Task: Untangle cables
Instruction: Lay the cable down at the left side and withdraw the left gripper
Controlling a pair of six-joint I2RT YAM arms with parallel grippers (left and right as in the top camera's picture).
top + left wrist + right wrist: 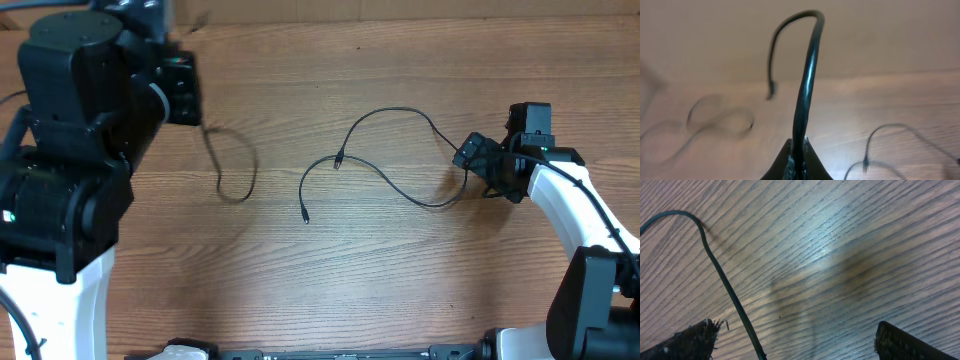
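Table (400, 290) wood lies open in front and between the central cable (398, 110) and the left cable (222, 185).

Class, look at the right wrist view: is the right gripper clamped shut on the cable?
No: the right gripper stands wide open, the cable lying on the table between its jaws.

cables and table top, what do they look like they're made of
cables: thin, black, bending in loose curves, so probably a rubber or plastic jacket, faintly glossy.
table top: brown grain lines with a soft sheen; wood or wood-look laminate, cannot tell which.
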